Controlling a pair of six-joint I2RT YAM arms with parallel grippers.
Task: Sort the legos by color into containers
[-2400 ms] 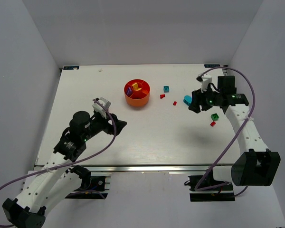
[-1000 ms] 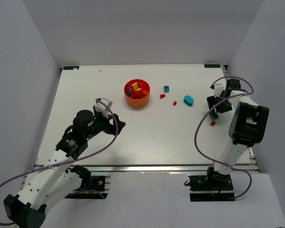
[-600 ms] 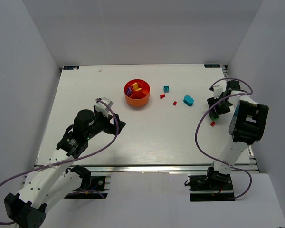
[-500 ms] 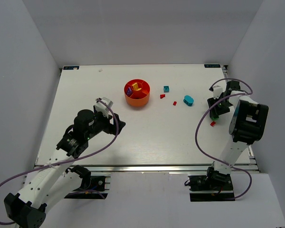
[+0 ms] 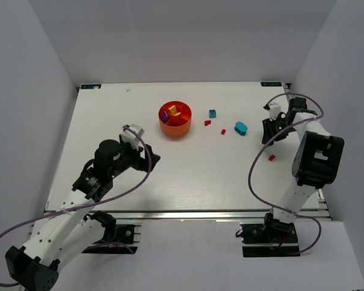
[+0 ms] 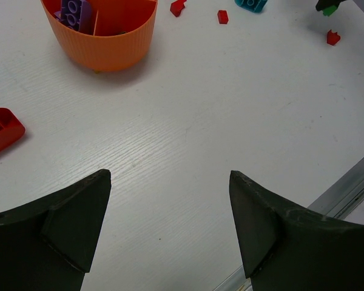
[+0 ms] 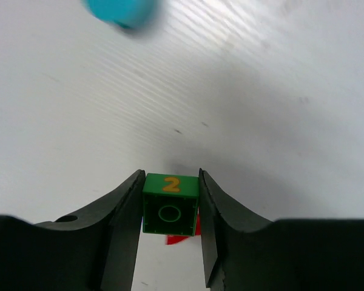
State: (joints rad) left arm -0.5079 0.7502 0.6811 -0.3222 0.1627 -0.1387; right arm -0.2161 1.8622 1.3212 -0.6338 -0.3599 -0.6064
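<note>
Tabletop [image 5: 194, 176] by the right edge is now cleared of the green brick [image 7: 170, 209], clamped in the right claw [image 7: 169, 188]. Delivery to the bowl [image 5: 175, 128] is enabled.

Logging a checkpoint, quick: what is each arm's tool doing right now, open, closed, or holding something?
Left tool: open, holding nothing.
Right tool: closed on a green lego marked 2.
</note>
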